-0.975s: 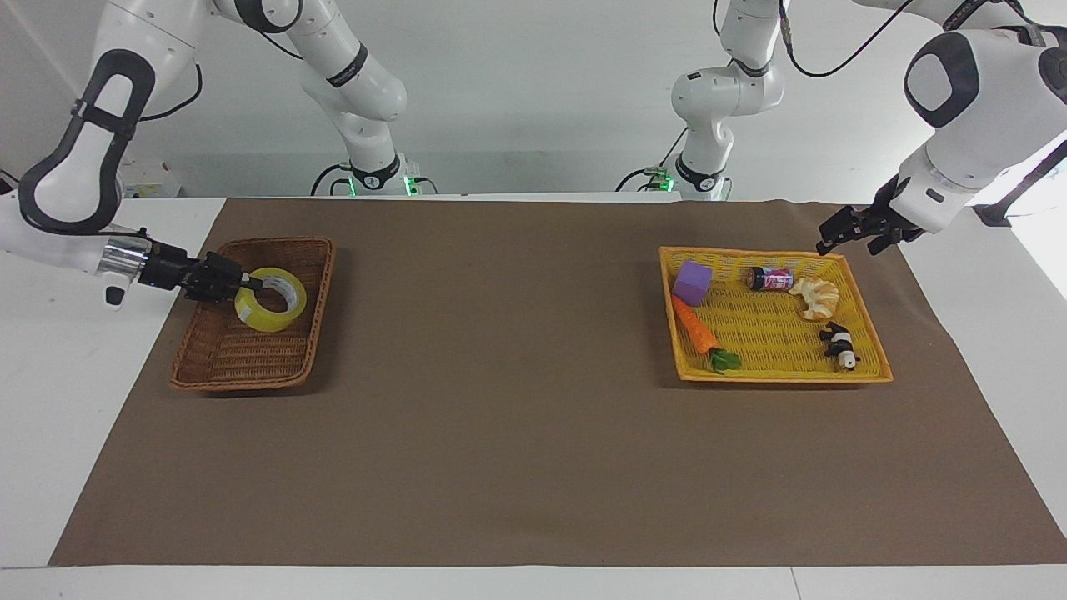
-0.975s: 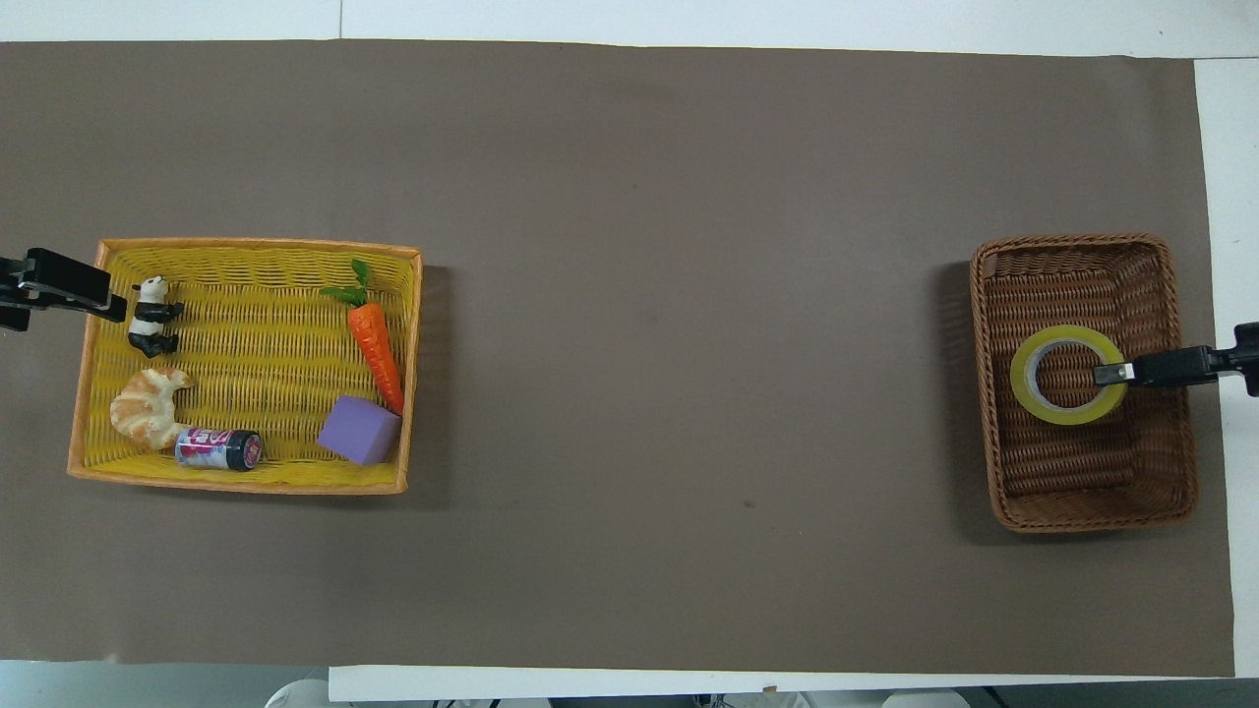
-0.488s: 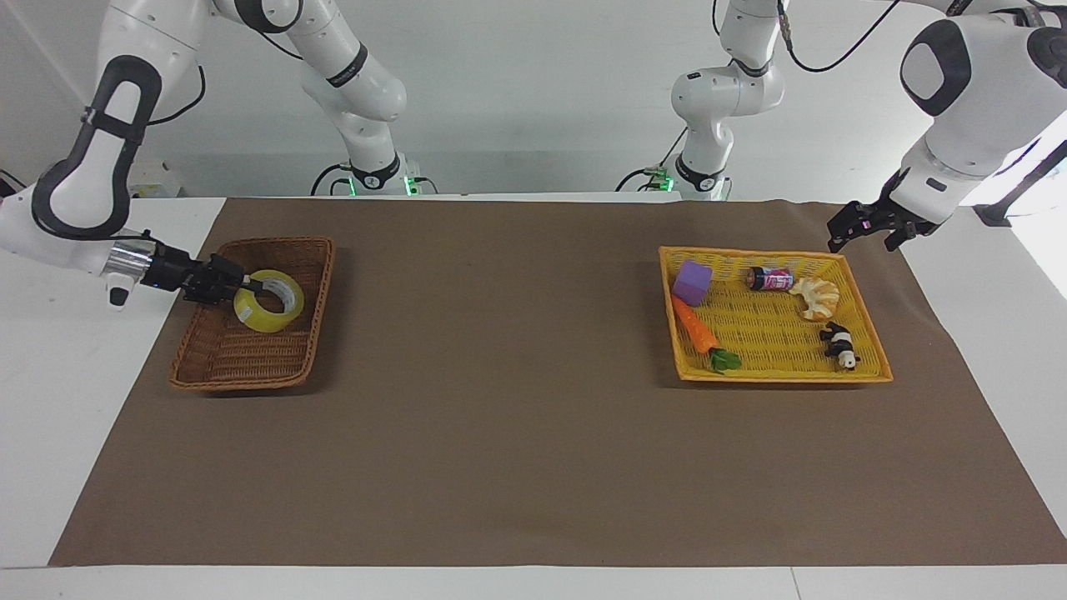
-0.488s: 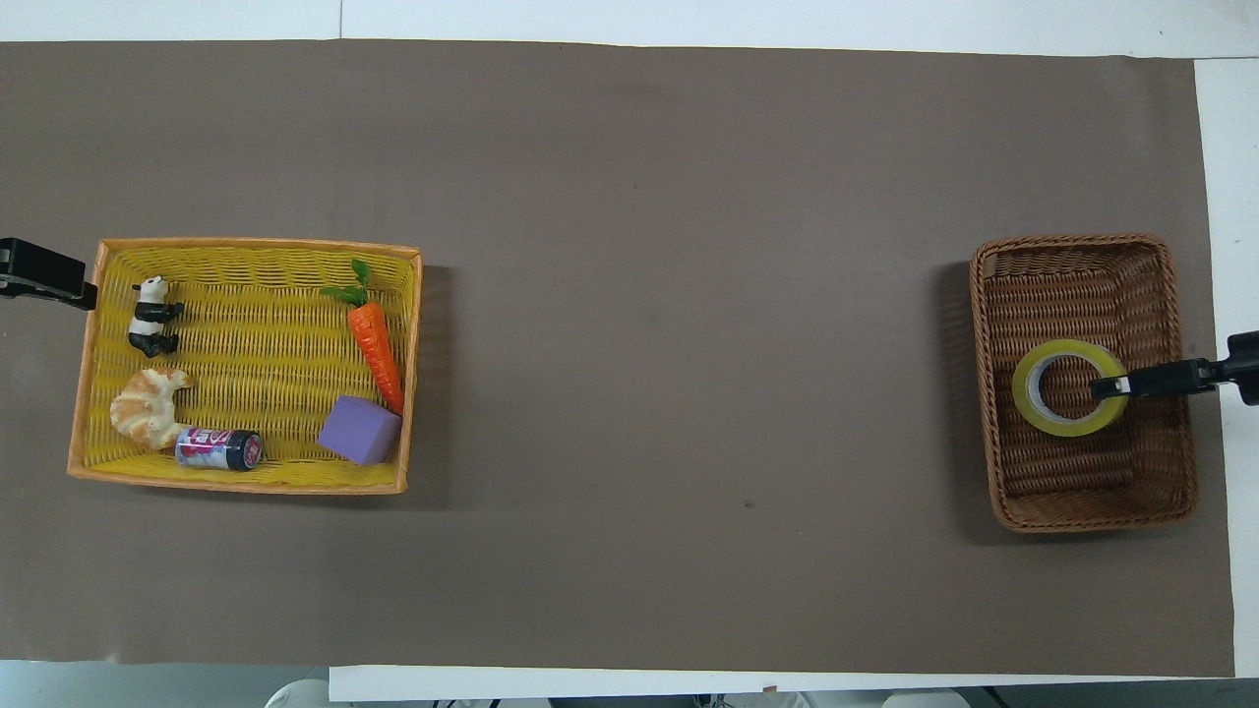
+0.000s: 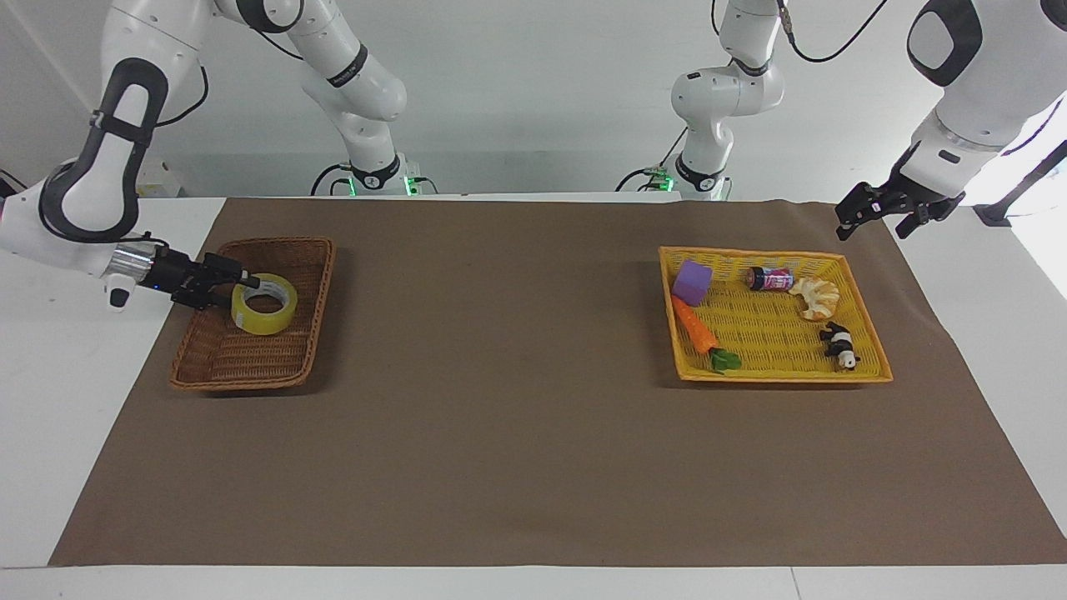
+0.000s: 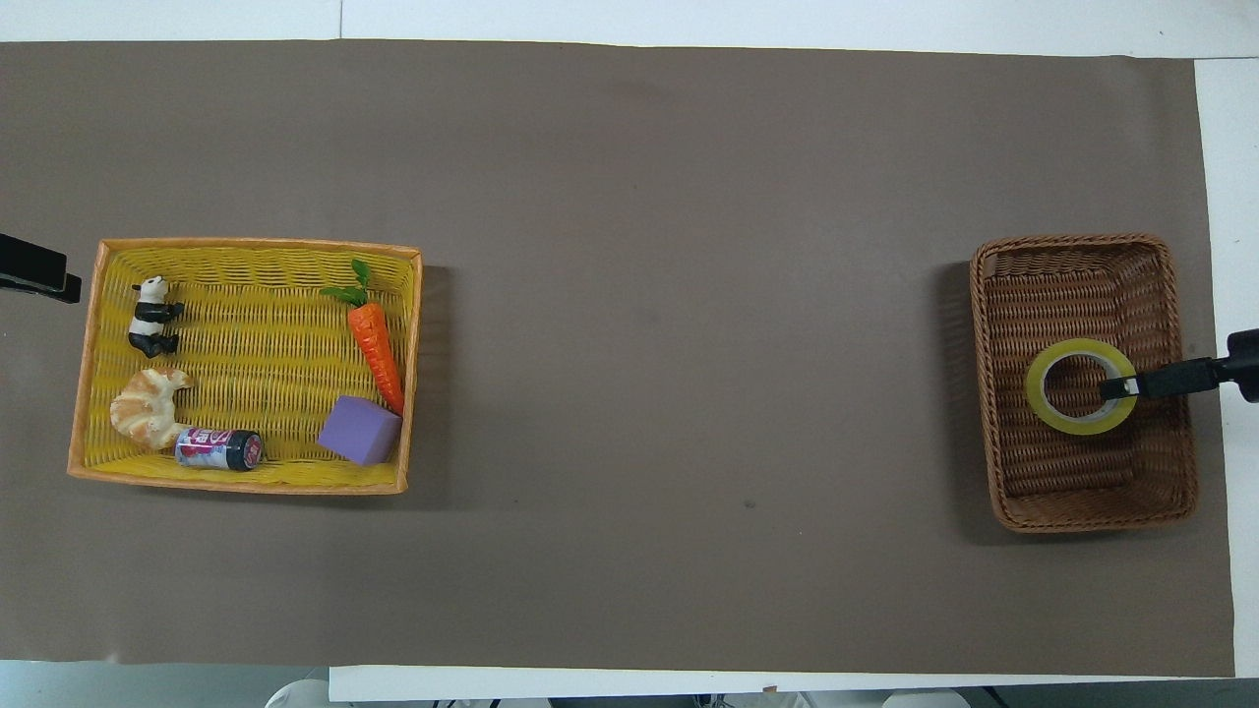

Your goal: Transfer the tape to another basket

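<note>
The yellow tape roll (image 5: 264, 304) lies tilted inside the brown wicker basket (image 5: 242, 384) at the right arm's end of the table. It also shows in the overhead view (image 6: 1054, 418), in the basket (image 6: 1082, 240). My right gripper (image 5: 237, 287) reaches in level over the basket's rim and is open at the edge of the roll. In the overhead view its tip (image 6: 1117, 386) lies on the roll's rim. My left gripper (image 5: 872, 220) is open and empty, up in the air over the mat beside the yellow basket.
The yellow plastic-weave basket (image 5: 775, 377) at the left arm's end holds a purple cube (image 5: 692, 282), a carrot (image 5: 697, 327), a small can (image 5: 771, 278), a croissant (image 5: 816, 297) and a panda figure (image 5: 839, 344). Brown mat lies between the two baskets.
The tape stayed tilted, low in the brown basket, shifting slightly with the right gripper. The left gripper rose and drew away from the yellow basket.
</note>
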### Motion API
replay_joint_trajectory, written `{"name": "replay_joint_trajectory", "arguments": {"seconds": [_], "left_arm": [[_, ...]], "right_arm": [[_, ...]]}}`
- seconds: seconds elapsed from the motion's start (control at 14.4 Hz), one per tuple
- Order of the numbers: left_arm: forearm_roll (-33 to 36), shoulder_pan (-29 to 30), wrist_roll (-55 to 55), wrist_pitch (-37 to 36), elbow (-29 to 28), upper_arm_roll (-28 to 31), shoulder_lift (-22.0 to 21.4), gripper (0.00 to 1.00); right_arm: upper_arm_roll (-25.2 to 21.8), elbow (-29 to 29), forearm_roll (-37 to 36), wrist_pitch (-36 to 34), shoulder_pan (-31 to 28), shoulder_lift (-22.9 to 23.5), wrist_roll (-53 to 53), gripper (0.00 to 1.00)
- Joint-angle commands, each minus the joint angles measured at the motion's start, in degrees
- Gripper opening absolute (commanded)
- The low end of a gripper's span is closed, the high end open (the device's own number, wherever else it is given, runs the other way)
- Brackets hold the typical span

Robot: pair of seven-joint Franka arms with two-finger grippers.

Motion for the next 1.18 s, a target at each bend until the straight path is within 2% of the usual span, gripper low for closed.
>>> {"name": "replay_joint_trajectory", "arguments": {"seconds": [0.0,0.28,0.49,0.7,0.91,0.98,1.11], "left_arm": [[-0.11,-2.1,0.71,-2.67,1.71,0.4,1.08,1.0],[-0.55,-2.46,0.71,-5.22,4.17,0.31,3.01,1.0],[0.06,-3.07,0.62,-4.88,2.87,-0.13,1.79,1.0],[-0.02,-4.39,0.27,-4.61,1.19,-0.4,0.81,1.0],[-0.02,-3.51,0.27,-4.7,0.57,-0.04,0.46,1.0],[-0.02,-3.34,0.27,-4.7,0.57,-0.04,0.55,1.0],[-0.02,-3.34,0.27,-4.79,0.57,-0.04,0.55,1.0]], "right_arm": [[0.41,2.07,-4.25,0.35,0.37,-0.97,-1.08,1.0],[0.41,4.54,-9.53,2.44,2.91,-4.12,-0.29,1.0],[0.41,6.29,-15.86,4.92,8.53,-7.64,3.29,1.0],[0.67,10.95,-21.31,2.99,15.73,-9.67,16.71,1.0],[0.76,12.45,-24.66,-3.06,20.84,-13.78,37.26,1.0],[0.76,12.45,-24.66,-4.3,21.9,-15.63,41.16,1.0],[0.76,12.54,-25.45,-8.07,22.61,-18.1,41.9,1.0]]}}
